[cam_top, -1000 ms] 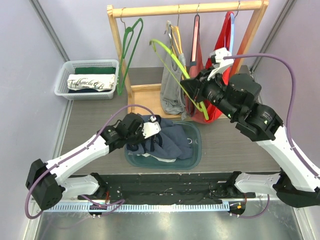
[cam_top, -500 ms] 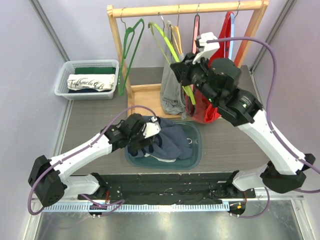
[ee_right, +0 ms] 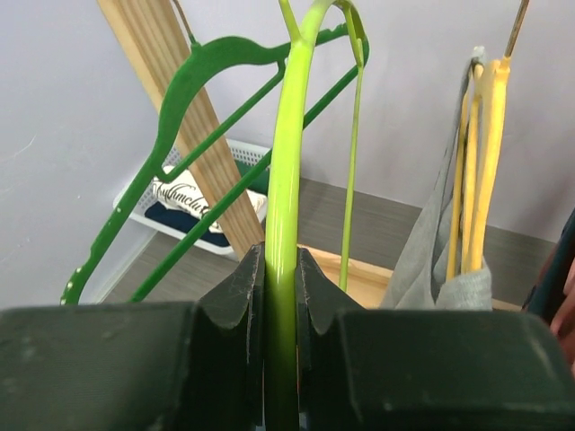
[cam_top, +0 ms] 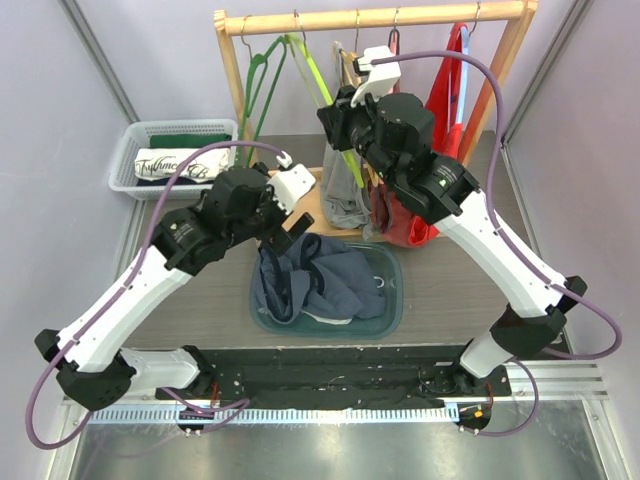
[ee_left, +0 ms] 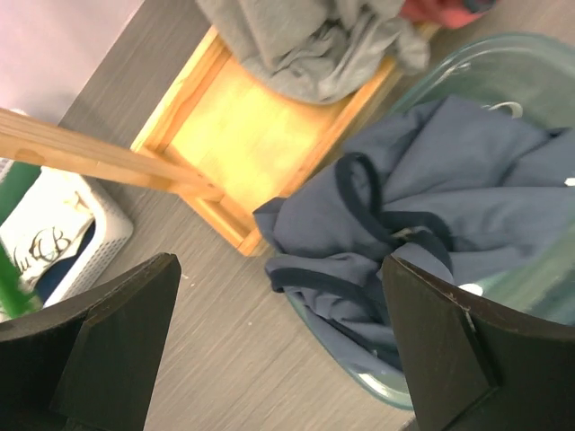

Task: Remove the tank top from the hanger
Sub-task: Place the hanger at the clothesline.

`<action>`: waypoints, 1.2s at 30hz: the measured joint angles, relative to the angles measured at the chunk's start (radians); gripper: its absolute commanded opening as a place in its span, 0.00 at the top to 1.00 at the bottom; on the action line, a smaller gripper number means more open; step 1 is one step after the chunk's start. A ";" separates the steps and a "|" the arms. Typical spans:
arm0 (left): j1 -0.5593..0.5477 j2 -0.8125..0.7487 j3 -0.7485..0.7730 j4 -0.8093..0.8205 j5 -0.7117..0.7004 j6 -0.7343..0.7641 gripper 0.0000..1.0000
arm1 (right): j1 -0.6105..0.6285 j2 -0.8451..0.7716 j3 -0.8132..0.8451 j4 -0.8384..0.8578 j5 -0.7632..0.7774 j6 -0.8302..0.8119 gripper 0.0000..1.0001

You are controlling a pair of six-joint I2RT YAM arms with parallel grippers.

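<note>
The blue tank top (cam_top: pixel 320 280) lies crumpled in the teal bin (cam_top: pixel 396 300), one edge draped over the bin's left rim; the left wrist view shows the tank top (ee_left: pixel 431 180) too. My left gripper (cam_top: pixel 280 222) hovers open above the bin's back left corner, and nothing is between the gripper (ee_left: pixel 278 269) fingers. The bare lime green hanger (cam_top: pixel 322 85) is up by the rack's rail. My right gripper (cam_top: pixel 345 118) is shut on its thick shoulder arm. In the right wrist view the lime hanger (ee_right: pixel 284 180) runs straight up from the closed gripper (ee_right: pixel 280 262).
The wooden rack (cam_top: pixel 370 18) stands at the back with a dark green hanger (cam_top: pixel 262 90), a grey garment (cam_top: pixel 345 185) on a yellow hanger (ee_right: pixel 485 162), and red garments (cam_top: pixel 440 100). A white basket (cam_top: pixel 130 150) of folded clothes sits at the back left.
My left gripper opened, let go of the tank top and rose toward the back. My right arm carried the lime hanger up and left to the rail.
</note>
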 measured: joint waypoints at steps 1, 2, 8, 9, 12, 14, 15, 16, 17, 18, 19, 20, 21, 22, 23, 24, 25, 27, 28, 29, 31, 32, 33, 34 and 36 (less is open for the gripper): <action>0.000 -0.001 0.021 -0.014 0.014 -0.005 0.00 | -0.003 0.009 0.009 0.004 0.000 0.000 0.99; 0.000 -0.002 0.044 -0.035 0.032 -0.008 0.00 | -0.008 0.019 0.020 0.005 -0.001 0.000 0.99; 0.000 -0.004 0.164 -0.166 0.144 0.021 0.00 | -0.045 0.079 0.084 0.022 -0.016 0.010 0.99; 0.000 -0.004 0.182 -0.183 0.156 0.027 0.00 | -0.052 0.091 0.094 0.028 -0.020 0.013 0.99; 0.000 -0.006 0.219 -0.217 0.181 0.053 0.00 | -0.063 0.115 0.106 0.028 -0.045 0.023 0.99; 0.000 -0.006 0.237 -0.232 0.189 0.062 0.00 | -0.063 0.130 0.118 0.026 -0.059 0.032 0.99; 0.000 -0.006 0.251 -0.245 0.192 0.073 0.00 | -0.063 0.139 0.121 0.026 -0.068 0.037 0.99; 0.000 -0.006 0.260 -0.252 0.193 0.079 0.01 | -0.063 0.149 0.124 0.027 -0.069 0.043 0.99; 0.000 -0.006 0.272 -0.260 0.193 0.084 0.00 | -0.065 0.159 0.126 0.029 -0.071 0.046 0.99; 0.000 -0.006 0.285 -0.267 0.194 0.090 0.00 | -0.067 0.170 0.127 0.029 -0.073 0.051 0.99; 0.000 -0.006 0.294 -0.269 0.194 0.095 0.00 | -0.069 0.178 0.127 0.028 -0.079 0.057 0.99; 0.000 -0.005 0.305 -0.274 0.194 0.102 0.00 | -0.069 0.186 0.127 0.032 -0.082 0.064 0.99; 0.000 -0.004 0.315 -0.275 0.194 0.105 0.00 | -0.068 0.191 0.128 0.035 -0.085 0.069 0.99; 0.000 -0.004 0.323 -0.276 0.193 0.108 0.00 | -0.068 0.193 0.128 0.036 -0.087 0.074 0.99; 0.000 -0.003 0.330 -0.276 0.193 0.109 0.00 | -0.067 0.194 0.128 0.037 -0.089 0.080 0.99; 0.000 -0.003 0.336 -0.277 0.193 0.109 0.00 | -0.068 0.194 0.129 0.038 -0.092 0.090 0.99; 0.000 -0.002 0.340 -0.277 0.193 0.109 0.00 | -0.068 0.194 0.129 0.040 -0.092 0.096 0.99; 0.000 0.002 0.343 -0.280 0.194 0.109 0.00 | -0.068 0.196 0.130 0.040 -0.095 0.113 0.99; 0.000 0.004 0.344 -0.281 0.194 0.109 0.00 | -0.068 0.200 0.134 0.040 -0.097 0.121 0.99; 0.000 0.007 0.344 -0.282 0.194 0.109 0.00 | -0.067 0.205 0.140 0.040 -0.100 0.129 0.99; 0.000 0.013 0.346 -0.282 0.193 0.109 0.00 | -0.064 0.221 0.155 0.040 -0.111 0.145 0.99; 0.000 0.017 0.347 -0.283 0.193 0.110 0.00 | -0.062 0.229 0.163 0.040 -0.114 0.150 0.96; 0.000 0.019 0.349 -0.283 0.193 0.109 0.00 | -0.060 0.241 0.172 0.040 -0.121 0.156 0.89; 0.000 0.021 0.350 -0.283 0.191 0.109 0.00 | -0.057 0.257 0.187 0.039 -0.129 0.164 0.74; 0.000 0.023 0.351 -0.284 0.190 0.109 0.00 | -0.054 0.284 0.212 0.037 -0.144 0.175 0.67</action>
